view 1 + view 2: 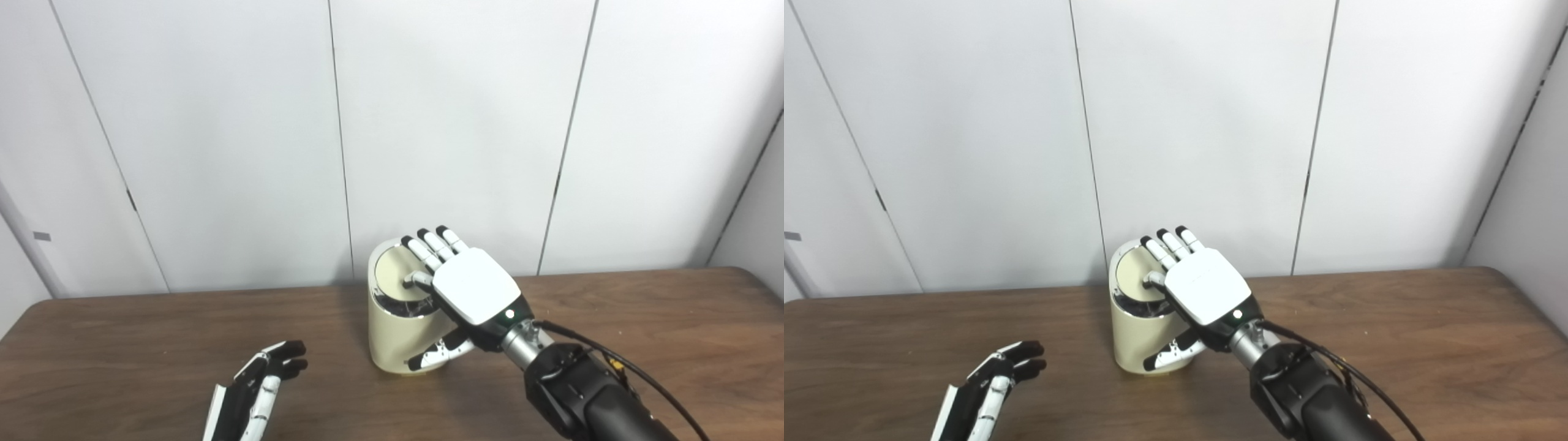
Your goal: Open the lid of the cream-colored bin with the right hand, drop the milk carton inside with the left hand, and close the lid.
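The cream-colored bin [392, 340] stands upright at the middle of the wooden table [122, 343], near the wall. Its round lid [391, 269] is tilted, with a shiny dark band showing at its front edge. My right hand [471, 288] lies over the lid's right side with its fingers stretched out flat, one fingertip touching the lid's middle and the thumb down against the bin's side. It grasps nothing. My left hand [260, 380] is open and empty, low over the table at the front left. No milk carton is in view.
A white panelled wall [245, 153] rises just behind the bin. The table's right edge [759, 275] shows at the far right. My right forearm [588, 392] with its cable crosses the table's front right.
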Available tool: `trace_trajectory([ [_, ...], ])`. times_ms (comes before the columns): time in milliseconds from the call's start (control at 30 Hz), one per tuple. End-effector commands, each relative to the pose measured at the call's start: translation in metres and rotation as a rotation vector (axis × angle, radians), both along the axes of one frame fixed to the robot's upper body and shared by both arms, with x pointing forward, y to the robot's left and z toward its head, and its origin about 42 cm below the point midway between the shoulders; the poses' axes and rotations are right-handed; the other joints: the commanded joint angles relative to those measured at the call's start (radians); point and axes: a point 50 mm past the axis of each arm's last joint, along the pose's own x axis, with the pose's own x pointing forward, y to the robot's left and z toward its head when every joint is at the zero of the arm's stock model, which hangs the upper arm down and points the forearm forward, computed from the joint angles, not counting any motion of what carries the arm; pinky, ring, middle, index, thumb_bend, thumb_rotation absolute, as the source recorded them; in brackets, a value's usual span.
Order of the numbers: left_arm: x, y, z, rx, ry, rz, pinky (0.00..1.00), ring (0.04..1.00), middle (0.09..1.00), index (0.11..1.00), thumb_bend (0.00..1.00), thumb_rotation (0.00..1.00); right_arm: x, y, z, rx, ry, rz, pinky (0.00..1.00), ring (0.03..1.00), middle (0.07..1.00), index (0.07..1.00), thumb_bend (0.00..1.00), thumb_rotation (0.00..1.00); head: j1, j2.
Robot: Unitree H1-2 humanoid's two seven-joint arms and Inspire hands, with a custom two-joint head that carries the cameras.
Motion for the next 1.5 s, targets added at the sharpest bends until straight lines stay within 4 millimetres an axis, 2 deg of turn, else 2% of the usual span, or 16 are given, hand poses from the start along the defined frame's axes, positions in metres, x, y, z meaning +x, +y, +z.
trace_trajectory([
  [0, -0.001, 0.002, 0.006, 0.01, -0.037, -0.004, 0.76, 0.712, 0.753, 0.742, 0.49, 0.81, 0.002, -0.011, -0.019, -0.027, 0.139, -0.058, 1.0, 1.0, 0.986, 0.626, 0.76, 0.72, 0.0, 0.001],
  [133, -0.002, 0.002, 0.007, 0.019, -0.041, -0.004, 0.75, 0.71, 0.749, 0.739, 0.49, 0.82, 0.003, -0.014, -0.026, 0.011, 0.233, -0.083, 1.0, 1.0, 0.982, 0.631, 0.77, 0.76, 0.0, 0.005],
  [333, -0.002, 0.001, 0.007, 0.015, -0.036, -0.001, 0.75, 0.715, 0.754, 0.742, 0.51, 0.83, 0.006, -0.018, -0.031, 0.028, 0.292, -0.102, 1.0, 1.0, 0.978, 0.622, 0.78, 0.7, 0.0, 0.009],
  [700, -0.001, 0.001, 0.007, 0.021, -0.033, 0.002, 0.74, 0.705, 0.745, 0.739, 0.51, 0.83, 0.006, -0.021, -0.039, 0.056, 0.317, -0.116, 1.0, 1.0, 0.988, 0.668, 0.77, 0.68, 0.002, 0.005],
  [867, -0.001, 0.001, 0.007, 0.021, -0.028, 0.003, 0.75, 0.708, 0.746, 0.737, 0.5, 0.82, 0.005, -0.021, -0.035, 0.066, 0.315, -0.115, 1.0, 1.0, 0.989, 0.672, 0.77, 0.67, -0.002, 0.004],
  [1000, -0.001, 0.001, 0.007, 0.027, -0.027, 0.002, 0.75, 0.708, 0.745, 0.735, 0.51, 0.82, 0.003, -0.021, -0.032, 0.079, 0.305, -0.107, 1.0, 1.0, 0.998, 0.701, 0.76, 0.74, -0.004, 0.001],
  [1300, 0.0, 0.002, 0.004, 0.035, -0.027, -0.006, 0.75, 0.705, 0.745, 0.741, 0.51, 0.83, -0.001, -0.023, -0.01, 0.145, 0.246, -0.085, 1.0, 1.0, 0.999, 0.766, 0.77, 0.77, -0.006, -0.002],
  [1467, 0.001, 0.001, 0.004, 0.039, -0.027, -0.002, 0.74, 0.702, 0.744, 0.741, 0.51, 0.83, -0.005, -0.022, 0.004, 0.207, 0.207, -0.058, 1.0, 1.0, 1.0, 0.836, 0.77, 0.76, -0.006, -0.005],
])
